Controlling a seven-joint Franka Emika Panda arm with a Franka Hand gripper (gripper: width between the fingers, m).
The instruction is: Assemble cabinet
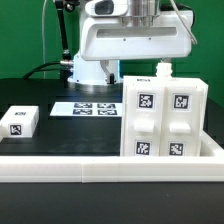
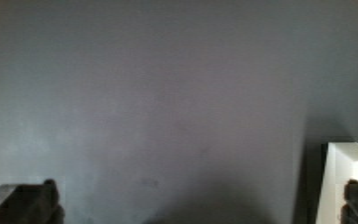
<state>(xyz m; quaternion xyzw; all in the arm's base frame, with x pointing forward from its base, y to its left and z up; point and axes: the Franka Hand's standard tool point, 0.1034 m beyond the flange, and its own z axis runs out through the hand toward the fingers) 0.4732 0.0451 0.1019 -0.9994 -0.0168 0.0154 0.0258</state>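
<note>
the cabinet (image 1: 165,115) stands upright on the dark worktop (image 1: 80,132) at the exterior view's right. it is a tall white box with fitted panels on its near face, each carrying a small black-and-white tag, and a small white peg (image 1: 163,68) pokes up from its top. a white rail (image 1: 100,166) runs just in front of it and hides its foot. the marker board (image 1: 95,108) lies flat behind it, toward the exterior view's left. a small white block (image 1: 20,122) with two tags sits well apart at the far left. the arm (image 1: 130,38) hangs above and behind the cabinet.

in the wrist view the tool (image 2: 190,200) is spread wide. its dark fingertips (image 2: 25,205) sit at opposite edges with only bare grey surface between them, and it has hold of nothing.

a white edge (image 2: 350,165) lies close beside one finger. if the tool came down here, that finger might land on the edge instead of beside it, shoving or tipping the part. a sideways push high on the tall cabinet could tilt it.

the wrist picture is soft, and i cannot tell whether that white edge belongs to the cabinet. the exterior view does not show the fingers clearly, crops the arm at the top, and hides the cabinet's back, so whether every panel is fully seated is unclear.
</note>
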